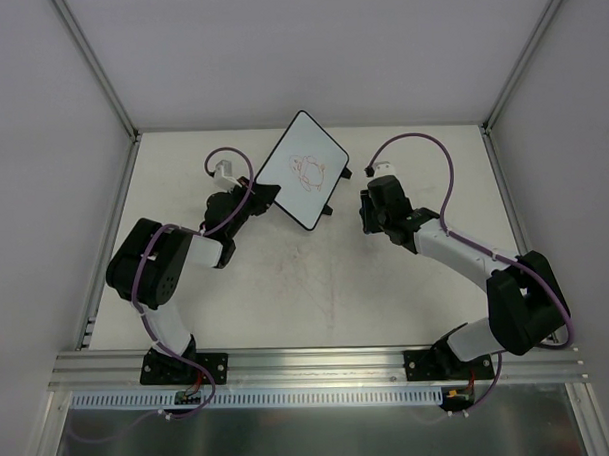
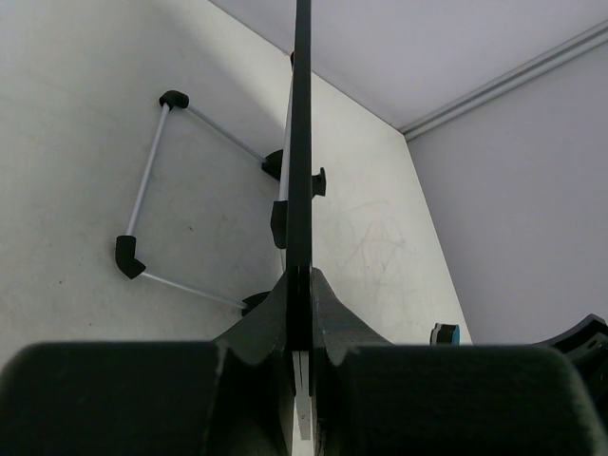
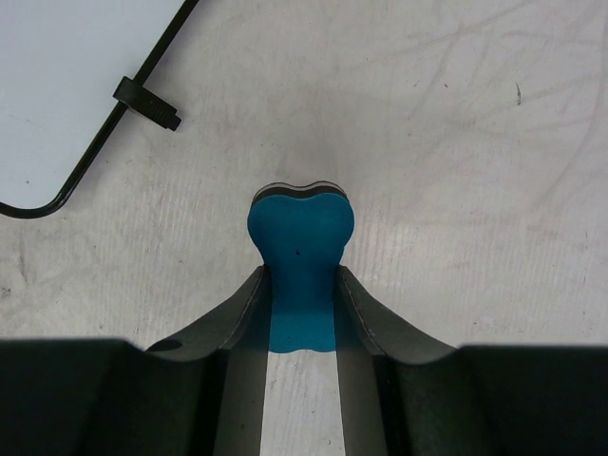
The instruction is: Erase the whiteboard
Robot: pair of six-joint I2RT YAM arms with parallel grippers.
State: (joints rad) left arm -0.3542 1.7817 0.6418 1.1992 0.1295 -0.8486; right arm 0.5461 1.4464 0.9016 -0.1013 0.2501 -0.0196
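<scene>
Left gripper (image 2: 302,285) is closed tight on the rim of the whiteboard (image 1: 302,168) at its lower left side. Both fingers press flat against the thin black edge, which runs straight up the middle of the left wrist view. Right gripper (image 3: 300,275) is likewise closed, pinching a small blue eraser (image 3: 300,237) whose rounded end bulges out past the fingertips. The eraser is over the scuffed table (image 1: 317,288), near the board's closest corner and apart from it; it does not touch the table. Beyond the two grippers, the whiteboard occupies the far middle of the table, turned like a diamond. It is tilted rather than lying flat, since the left wrist view shows table on both sides of its edge. A reddish doodle (image 1: 310,170) marks the centre of its white face, and small black feet (image 1: 329,213) project from the rim facing the right arm. On one side of the board's edge in the left wrist view lies a thin metal frame (image 2: 150,171) with black corner pieces; whether it is joined to the board cannot be told. Farthest back, pale walls (image 1: 308,48) enclose the table.
</scene>
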